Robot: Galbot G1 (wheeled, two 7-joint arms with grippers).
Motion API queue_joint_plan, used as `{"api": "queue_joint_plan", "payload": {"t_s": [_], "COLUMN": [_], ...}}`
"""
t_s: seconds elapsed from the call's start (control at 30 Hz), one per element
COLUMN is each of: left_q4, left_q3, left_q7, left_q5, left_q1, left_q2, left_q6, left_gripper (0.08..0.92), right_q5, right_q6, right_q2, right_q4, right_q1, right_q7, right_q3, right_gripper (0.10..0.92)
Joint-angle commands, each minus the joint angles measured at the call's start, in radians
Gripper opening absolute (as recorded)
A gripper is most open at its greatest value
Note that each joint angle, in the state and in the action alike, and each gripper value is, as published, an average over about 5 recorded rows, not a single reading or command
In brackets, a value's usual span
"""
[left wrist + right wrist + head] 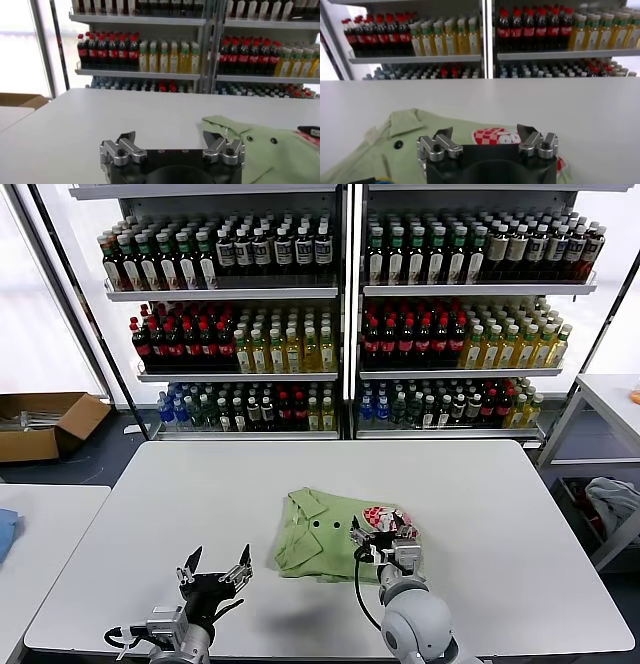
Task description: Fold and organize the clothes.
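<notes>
Near the table's middle | my right gripper (385, 542) gaping over shirt (325, 531) | left gripper (215, 574) gaping, beside it, farther.

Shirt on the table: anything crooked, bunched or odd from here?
The green polo shirt is folded into a compact bundle but sits skewed to the table edge. Right gripper hovers open above its checkered print; left gripper open, beside it.

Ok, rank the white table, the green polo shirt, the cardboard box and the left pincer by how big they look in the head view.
1. White table
2. Green polo shirt
3. Cardboard box, partly cut off by the frame edge
4. Left pincer, open; it sits nearer the camera, so it looks bigger than it really is.
</notes>
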Motion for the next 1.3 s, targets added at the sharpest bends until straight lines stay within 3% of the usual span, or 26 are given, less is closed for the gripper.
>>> {"api": "queue_joint_plan", "payload": {"t_s": [0.03,0.27,0.63,0.8,1.07,1.3], "left_q4": [0.004,0.01,0.002,0.0,0.005,-0.003], "left_q3": [0.004,0.002,0.0,-0.001,0.011,0.019], "left_q7": [0.001,0.003,0.003,0.004,0.009,0.009], "left_q5": [0.0,-0.001,0.0,0.002,0.014,0.014], "left_q1": [-0.004,-0.005,0.0,0.006,0.009,0.007], "left_q2": [0.001,0.004,0.003,0.003,-0.006,-0.006], "left_q6": [0.004,0.005,0.006,0.007,0.006,0.006], "left_gripper": [0.823,0.823,0.823,0.823,0.823,0.823], "right_q5": [-0.022,0.098,0.112,0.071,-0.058,-0.054], "right_q6": [0.0,-0.001,-0.001,0.001,0.002,0.002], "right_q2": [0.042,0.029,0.032,0.03,-0.021,-0.038], "right_q4": [-0.141,-0.138,-0.135,-0.073,0.149,0.152], "right_q1": [0.047,0.042,0.038,0.023,-0.022,-0.051], "right_q7": [0.01,0.024,0.024,0.016,-0.022,-0.025], "right_q3": [-0.005,0.008,0.008,0.019,0.041,0.068], "right_gripper": [0.823,0.823,0.823,0.823,0.823,0.823]}}
